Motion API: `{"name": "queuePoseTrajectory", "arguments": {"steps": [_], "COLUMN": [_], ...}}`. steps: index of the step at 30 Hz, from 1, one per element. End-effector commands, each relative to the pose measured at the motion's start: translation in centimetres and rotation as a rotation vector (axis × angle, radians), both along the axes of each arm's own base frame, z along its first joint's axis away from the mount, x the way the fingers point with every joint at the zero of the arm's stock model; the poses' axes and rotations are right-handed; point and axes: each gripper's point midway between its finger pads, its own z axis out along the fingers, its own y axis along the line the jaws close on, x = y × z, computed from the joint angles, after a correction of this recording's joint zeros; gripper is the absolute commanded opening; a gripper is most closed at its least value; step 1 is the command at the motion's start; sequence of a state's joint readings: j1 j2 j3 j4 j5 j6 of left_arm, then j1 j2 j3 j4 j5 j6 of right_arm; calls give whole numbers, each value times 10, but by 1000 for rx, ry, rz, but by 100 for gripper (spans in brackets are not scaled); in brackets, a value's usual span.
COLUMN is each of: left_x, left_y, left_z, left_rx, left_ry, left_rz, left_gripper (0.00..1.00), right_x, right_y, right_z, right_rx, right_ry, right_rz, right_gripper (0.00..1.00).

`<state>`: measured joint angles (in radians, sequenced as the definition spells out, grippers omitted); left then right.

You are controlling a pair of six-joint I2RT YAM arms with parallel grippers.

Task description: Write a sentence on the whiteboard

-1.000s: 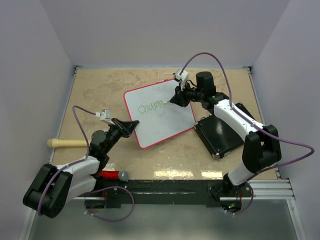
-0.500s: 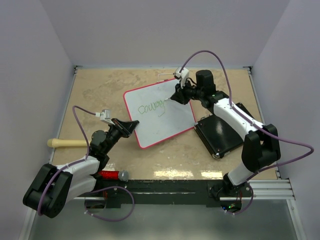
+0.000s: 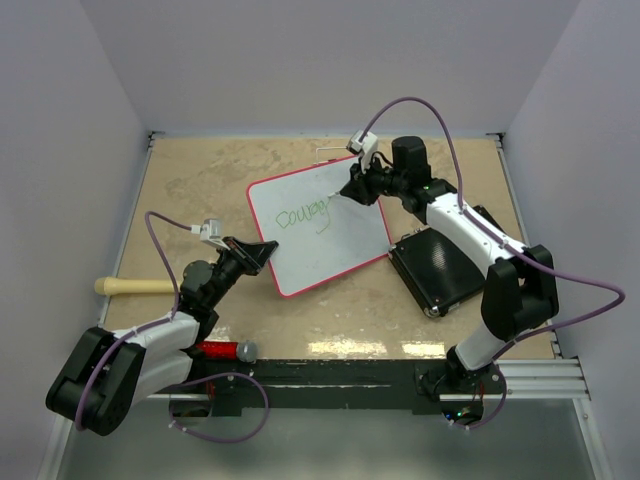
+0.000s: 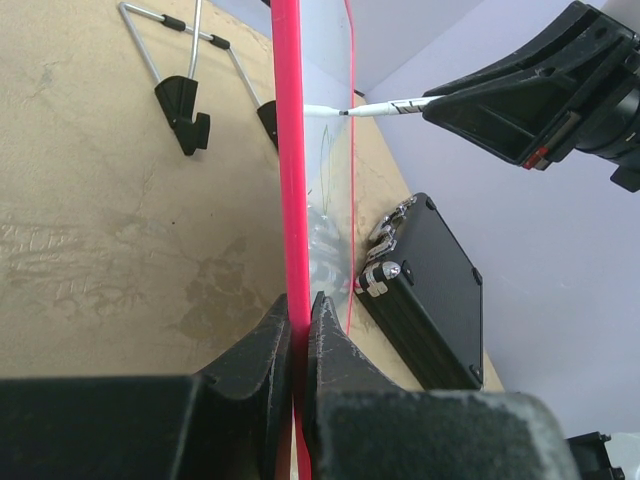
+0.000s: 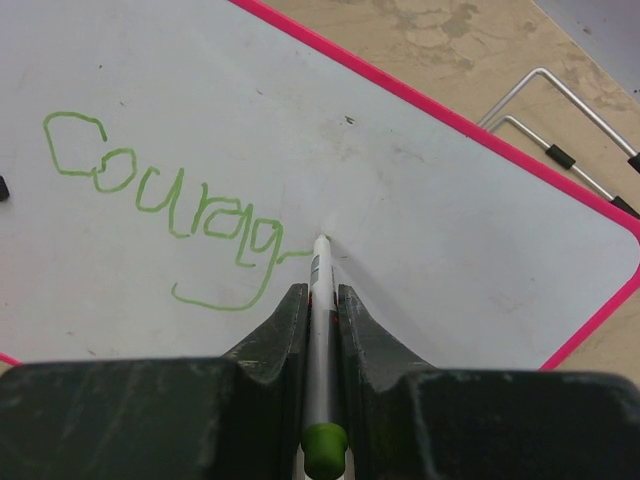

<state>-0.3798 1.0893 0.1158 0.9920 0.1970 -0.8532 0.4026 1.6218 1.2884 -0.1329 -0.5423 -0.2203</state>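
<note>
The left tool (image 4: 300, 312) is clenched on the near-left rim of the whiteboard (image 3: 322, 240). The red edge is pinched between its two fingers, evidently so that the board is steadied against the push of the pen. The whiteboard lies near the middle of the surface (image 3: 200, 180), turned at an angle, which is judged to bring it within reach of both arms. Green lettering (image 5: 170, 200) reading "Courag" runs across the board. Further right, a marker (image 5: 319, 258) is grasped in the right tool (image 5: 320, 300). Its tip is set against the board at the end of the last stroke, where the next letter is judged to be due. A black case (image 3: 445, 262) lies just beside the board's right corner, clear of the writing path.
</note>
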Motion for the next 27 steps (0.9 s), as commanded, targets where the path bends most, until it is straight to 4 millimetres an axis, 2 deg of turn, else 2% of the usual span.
{"name": "queuePoseTrajectory", "arguments": {"steps": [1, 10, 19, 23, 27], "left_x": [-13, -13, -13, -13, -13], "left_y": [-8, -7, -7, -7, -7], "left_z": [-23, -23, -23, -22, -23], "left_rx": [137, 139, 138, 138, 137], "left_ry": [-29, -28, -31, -33, -29], "left_rz": [-93, -90, -87, -89, -90], "left_gripper": [0, 0, 0, 0, 0], "right_x": [-3, -15, -29, -22, -9], "right_y": [11, 7, -5, -13, -23], "right_z": [15, 0, -20, -18, 4], "right_rx": [44, 12, -41, -66, -43], "right_ry": [-36, 5, 39, 20, -31], "right_rz": [65, 94, 81, 24, -35], "right_gripper": [0, 0, 0, 0, 0]}}
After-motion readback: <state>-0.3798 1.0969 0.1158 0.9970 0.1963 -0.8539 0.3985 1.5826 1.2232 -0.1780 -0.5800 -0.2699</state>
